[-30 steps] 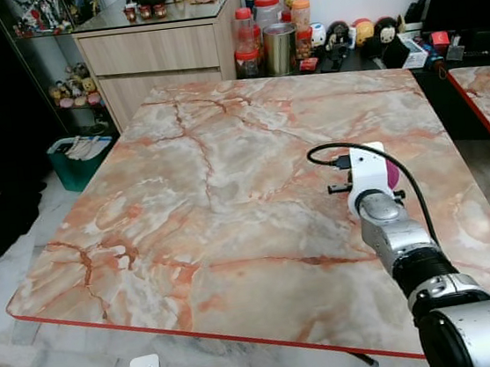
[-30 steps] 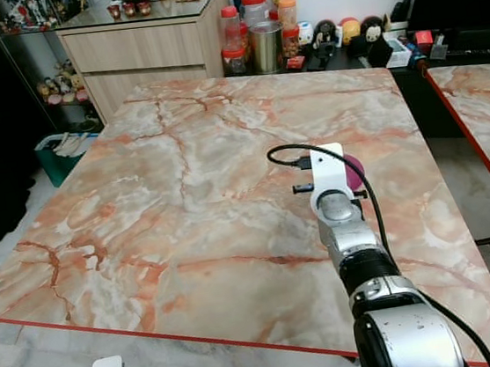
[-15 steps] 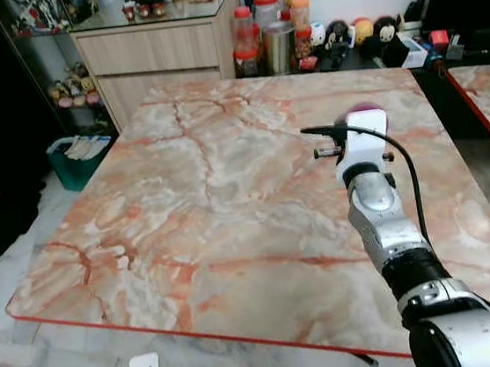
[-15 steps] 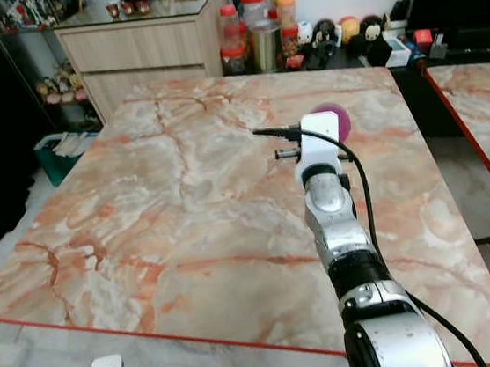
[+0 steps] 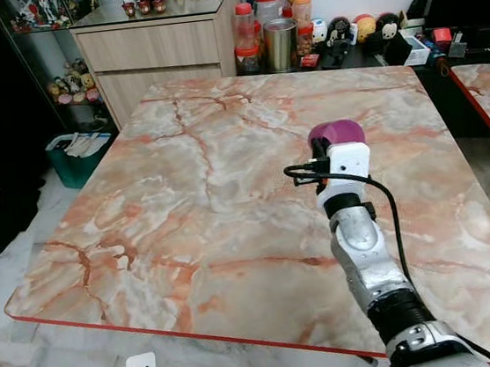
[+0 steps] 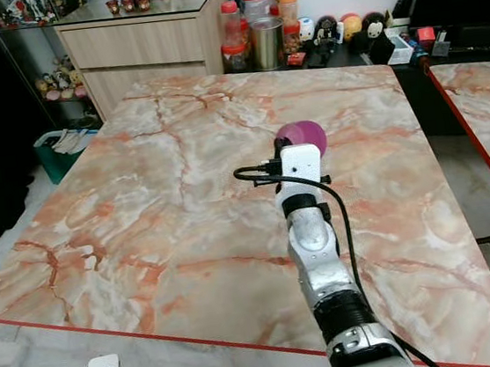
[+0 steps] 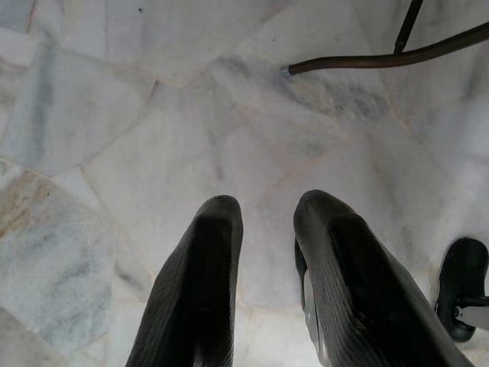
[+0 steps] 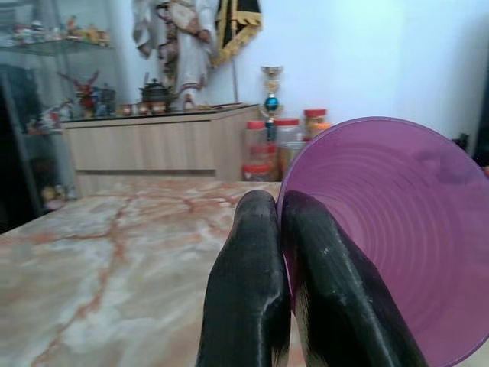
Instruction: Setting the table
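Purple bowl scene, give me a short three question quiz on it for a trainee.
1. True or false: the right gripper pinches the rim of the purple bowl.
2. The left gripper hangs over: A) the marble table, B) the floor, C) the cabinet.
3. Fill in: the bowl is held above the ____.

Key: 1 true; 2 B; 3 table.

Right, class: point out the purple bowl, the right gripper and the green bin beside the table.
purple bowl (image 8: 382, 237), right wrist view, ribbed inside.
right gripper (image 8: 281, 222), right wrist view, between the fingertips.
green bin (image 5: 77, 164), left eye view, front wall.
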You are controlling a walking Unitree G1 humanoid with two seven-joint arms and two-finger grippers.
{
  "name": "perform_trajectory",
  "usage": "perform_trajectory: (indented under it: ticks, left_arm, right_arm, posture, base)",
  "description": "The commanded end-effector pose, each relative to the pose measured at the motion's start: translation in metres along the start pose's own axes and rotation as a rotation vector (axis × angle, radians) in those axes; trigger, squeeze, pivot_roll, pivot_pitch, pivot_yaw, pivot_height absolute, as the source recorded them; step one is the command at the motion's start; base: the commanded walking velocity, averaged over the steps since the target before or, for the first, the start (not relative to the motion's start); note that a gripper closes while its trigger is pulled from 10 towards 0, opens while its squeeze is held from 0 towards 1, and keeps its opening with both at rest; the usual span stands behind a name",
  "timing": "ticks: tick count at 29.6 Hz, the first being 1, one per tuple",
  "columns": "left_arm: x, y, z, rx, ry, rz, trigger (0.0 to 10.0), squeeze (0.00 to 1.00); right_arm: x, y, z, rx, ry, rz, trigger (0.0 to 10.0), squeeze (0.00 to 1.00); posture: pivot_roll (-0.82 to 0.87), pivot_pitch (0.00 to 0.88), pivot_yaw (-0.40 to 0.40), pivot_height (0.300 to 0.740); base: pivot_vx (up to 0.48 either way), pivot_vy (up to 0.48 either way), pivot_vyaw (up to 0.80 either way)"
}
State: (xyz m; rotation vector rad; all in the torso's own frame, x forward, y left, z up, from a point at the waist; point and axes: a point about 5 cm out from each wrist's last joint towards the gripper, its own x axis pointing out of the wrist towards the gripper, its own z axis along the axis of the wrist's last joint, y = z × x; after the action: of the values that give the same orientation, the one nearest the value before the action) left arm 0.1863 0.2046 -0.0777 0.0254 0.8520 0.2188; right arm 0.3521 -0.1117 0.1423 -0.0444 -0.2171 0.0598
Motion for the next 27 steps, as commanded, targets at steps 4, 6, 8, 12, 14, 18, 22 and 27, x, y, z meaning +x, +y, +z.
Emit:
perform_trajectory:
  ticks: [4,6,8,12,14,18,22,27]
  left_arm:
    - [0.0,0.005,0.0,0.019,0.0,0.019,10.0,0.0]
    - [0.0,0.005,0.0,0.02,0.0,0.019,10.0,0.0]
    - [0.0,0.006,0.0,0.013,-0.002,0.024,10.0,0.0]
    - [0.0,0.005,0.0,0.016,-0.003,0.022,10.0,0.0]
    - [0.0,0.005,0.001,0.016,-0.004,0.02,10.0,0.0]
    - [0.0,0.004,0.002,0.014,-0.011,0.016,10.0,0.0]
    - [0.001,0.004,0.003,0.011,-0.015,0.017,10.0,0.0]
    - [0.001,0.004,0.004,0.013,-0.016,0.016,10.0,0.0]
  right_arm:
    - [0.007,0.002,0.012,-0.011,-0.046,0.005,10.0,0.0]
    - [0.007,0.002,0.012,-0.011,-0.046,0.005,10.0,0.0]
    - [0.01,-0.002,0.015,-0.008,-0.057,0.0,10.0,0.0]
    - [0.012,-0.008,0.015,-0.013,-0.051,-0.019,10.0,0.0]
    - [0.012,-0.009,0.015,-0.017,-0.05,-0.025,10.0,0.0]
    - [0.012,-0.013,0.016,-0.008,-0.058,-0.037,10.0,0.0]
    - [0.013,-0.017,0.017,-0.004,-0.057,-0.051,10.0,0.0]
    - [0.014,-0.016,0.021,-0.007,-0.081,-0.034,10.0,0.0]
  posture:
    - [0.0,0.0,0.027,0.74]
    - [0.0,0.0,0.027,0.74]
    - [0.0,0.0,0.021,0.74]
    - [0.0,0.0,0.02,0.74]
    - [0.0,0.0,0.02,0.74]
    - [0.0,0.0,0.021,0.74]
    - [0.0,0.0,0.02,0.74]
    - [0.0,0.0,0.02,0.74]
  base:
    - [0.0,-0.311,0.0]
    - [0.0,-0.311,0.0]
    - [0.0,-0.3,0.0]
    - [0.0,-0.3,0.0]
    - [0.0,-0.315,0.0]
    - [0.0,-0.318,0.0]
    - [0.0,-0.324,0.0]
    - [0.0,-0.328,-0.28]
